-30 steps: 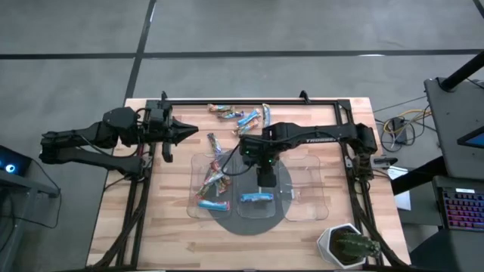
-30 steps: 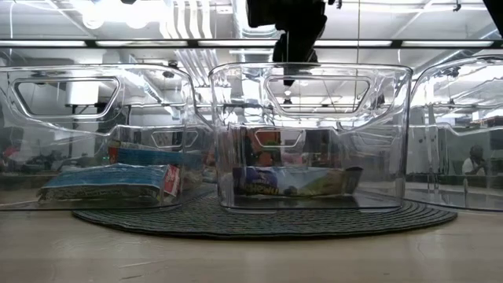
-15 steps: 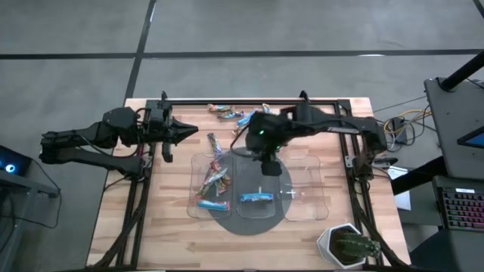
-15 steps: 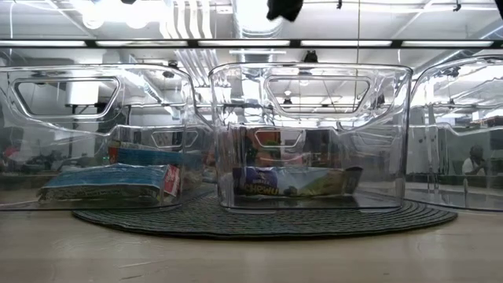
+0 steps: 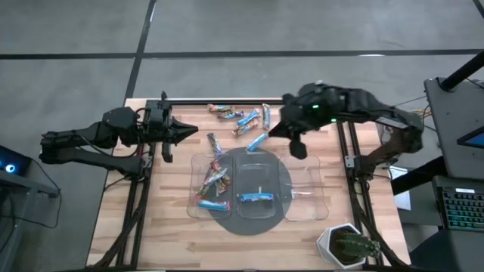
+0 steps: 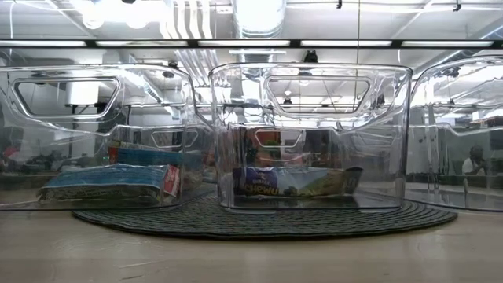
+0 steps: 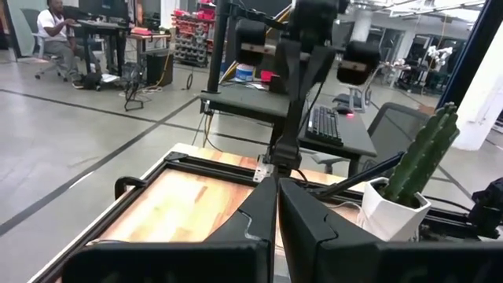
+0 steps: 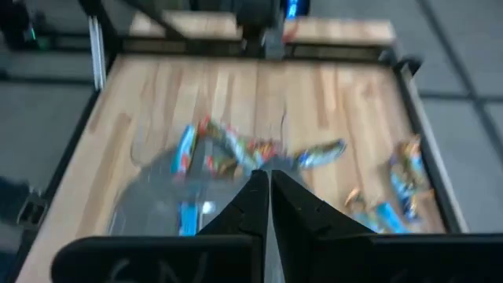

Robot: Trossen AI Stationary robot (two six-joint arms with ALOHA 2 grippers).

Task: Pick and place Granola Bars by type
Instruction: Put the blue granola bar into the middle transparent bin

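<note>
Loose granola bars (image 5: 243, 118) lie scattered on the far part of the table, and one blue bar (image 5: 257, 141) lies just beyond the trays. Three clear trays stand in a row. The left tray (image 5: 195, 162) holds several bars (image 5: 213, 180). The middle tray (image 6: 310, 79) holds a blue bar (image 5: 255, 198), which lies flat on the tray's floor (image 6: 295, 182). My right gripper (image 5: 298, 148) hangs high over the right tray's far edge, shut and with nothing in it (image 8: 263, 177). My left gripper (image 5: 190, 134) waits shut at the table's left (image 7: 277, 189).
The right tray (image 5: 306, 181) shows no bars. A dark round mat (image 5: 253, 223) lies under the trays. A potted cactus (image 5: 348, 245) stands at the near right corner. Black frame rails (image 5: 249, 102) run along the table's far and side edges.
My right gripper has risen from above the middle tray, out of the low view's top, and drawn back toward the table's far right while tipping up. The blue bar in the middle tray has stayed where it lay.
</note>
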